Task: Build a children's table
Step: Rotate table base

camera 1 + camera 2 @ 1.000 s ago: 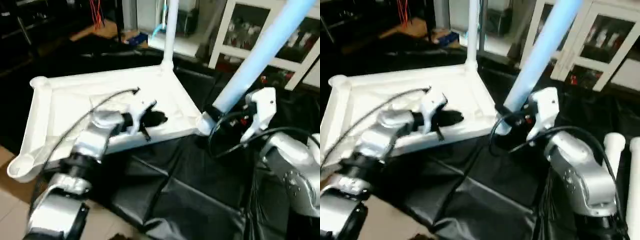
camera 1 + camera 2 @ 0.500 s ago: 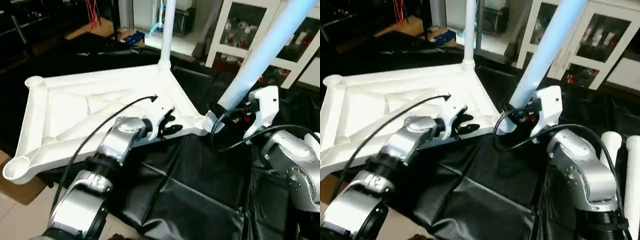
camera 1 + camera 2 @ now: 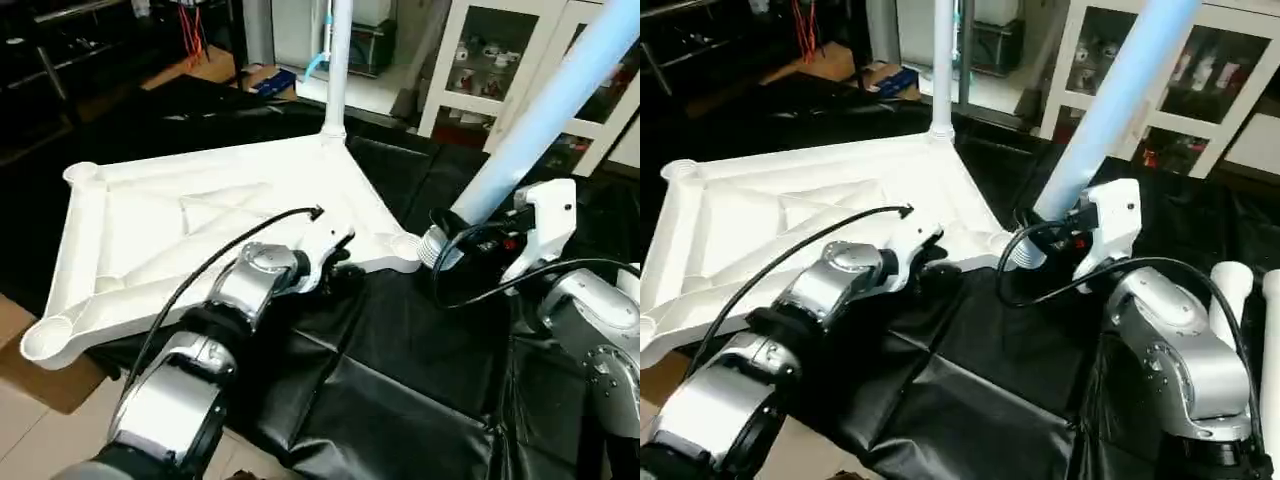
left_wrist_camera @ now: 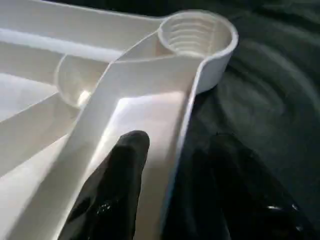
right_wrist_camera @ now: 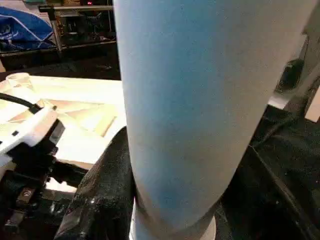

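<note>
**Tabletop upside down, one leg up, second leg in the right gripper**

Head view: the tabletop [image 3: 200,230] lies underside up on black sheeting [image 3: 400,380], one leg [image 3: 338,60] standing in its far corner. The left gripper [image 3: 338,262] sits at the near edge, the right gripper [image 3: 470,235] beside the near corner.

Left wrist: its fingers [image 4: 117,190] are apart, straddling the rim, with an empty corner socket [image 4: 197,32] just beyond.

Right wrist: its fingers [image 5: 107,195] are clamped around the second leg [image 5: 200,100].
</note>
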### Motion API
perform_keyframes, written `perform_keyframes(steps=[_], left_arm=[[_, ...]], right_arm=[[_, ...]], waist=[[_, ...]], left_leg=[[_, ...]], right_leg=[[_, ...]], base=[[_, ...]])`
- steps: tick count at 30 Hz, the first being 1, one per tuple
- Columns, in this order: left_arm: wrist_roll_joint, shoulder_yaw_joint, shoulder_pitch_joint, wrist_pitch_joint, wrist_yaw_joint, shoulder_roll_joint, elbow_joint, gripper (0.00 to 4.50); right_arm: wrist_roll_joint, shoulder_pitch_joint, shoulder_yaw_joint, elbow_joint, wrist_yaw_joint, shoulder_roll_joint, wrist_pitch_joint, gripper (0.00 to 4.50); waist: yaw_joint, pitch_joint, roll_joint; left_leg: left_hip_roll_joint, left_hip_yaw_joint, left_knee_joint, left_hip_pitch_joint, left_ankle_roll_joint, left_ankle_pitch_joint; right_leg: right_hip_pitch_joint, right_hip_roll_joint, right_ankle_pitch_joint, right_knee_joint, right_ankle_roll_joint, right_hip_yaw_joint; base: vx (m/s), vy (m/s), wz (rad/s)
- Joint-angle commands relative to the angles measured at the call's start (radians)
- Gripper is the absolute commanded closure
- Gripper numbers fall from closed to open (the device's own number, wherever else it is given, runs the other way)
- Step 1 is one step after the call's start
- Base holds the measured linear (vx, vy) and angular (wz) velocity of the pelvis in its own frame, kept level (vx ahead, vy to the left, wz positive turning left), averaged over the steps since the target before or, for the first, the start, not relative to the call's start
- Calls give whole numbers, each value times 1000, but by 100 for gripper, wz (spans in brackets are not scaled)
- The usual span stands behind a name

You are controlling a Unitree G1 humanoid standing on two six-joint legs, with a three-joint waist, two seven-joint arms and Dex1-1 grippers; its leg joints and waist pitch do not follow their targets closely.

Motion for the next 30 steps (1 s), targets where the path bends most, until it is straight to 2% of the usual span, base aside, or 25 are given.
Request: perform_keyframes(steps=[1,2,3,4,9,11,15,16,20,26,30], left_arm=[[6,-9,-25,-12,-13,-3,26,217],[21,-21,-31,-28,-20,-2,53,246],[23,-22,-31,-29,-21,-2,56,246],[45,-46,-30,-43,-37,0,79,246],[96,-111,-26,-65,-80,4,91,285],[133,-152,-29,-76,-108,9,100,303],[152,-171,-38,-92,-127,11,116,321],[155,-175,-38,-106,-133,12,121,331],[164,-185,-32,-176,-163,21,125,349],[196,-237,12,-259,-267,102,74,370],[197,-237,63,-267,-336,195,-1,376]], right_arm=[[-6,1,-28,-19,-3,-12,11,264],[-6,0,-29,-20,-2,-13,12,264],[-6,0,-29,-20,-2,-13,12,264],[-7,-1,-28,-20,-2,-14,12,264],[-6,-5,-23,-19,3,-17,11,264],[-5,-7,-17,-21,5,-19,15,264],[-4,-9,-16,-22,4,-20,16,264],[-4,-10,-17,-21,5,-20,14,264],[-3,-12,-20,-19,6,-19,10,264],[28,-5,-27,-32,21,-15,21,264],[60,33,-14,-54,57,-9,32,264]], waist=[[-7,-70,-5],[-6,-71,-3],[-6,-71,-3],[-9,-72,-7],[-6,-72,-5],[-3,-68,-4],[-1,-65,-1],[-2,-65,-3],[-2,-66,-2],[-2,-68,-1],[-4,-71,0]], left_leg=[[42,-28,-86,20,24,-272],[41,-28,-85,20,26,-270],[41,-28,-85,20,29,-266],[42,-28,-85,16,34,-250],[45,-25,-84,21,49,-235],[46,-24,-86,26,46,-256],[46,-24,-89,34,24,-302],[47,-26,-91,35,18,-316],[47,-28,-94,30,16,-309],[49,-29,-96,25,20,-291],[51,-27,-96,23,29,-263]], right_leg=[[44,-43,-288,-86,-189,29],[44,-44,-283,-86,-190,29],[44,-44,-276,-87,-191,29],[49,-45,-247,-83,-197,29],[46,-47,-236,-84,-212,31],[42,-47,-268,-89,-211,31],[36,-48,-349,-97,-189,32],[35,-49,-371,-99,-182,32],[37,-50,-348,-97,-182,33],[40,-53,-324,-91,-180,34],[45,-54,-264,-83,-204,35]], base=[[0,0,0],[0,0,0],[0,0,0],[0,0,0],[0,0,0],[0,0,0],[0,0,0],[0,0,0],[0,0,0],[0,0,0],[0,0,0]])
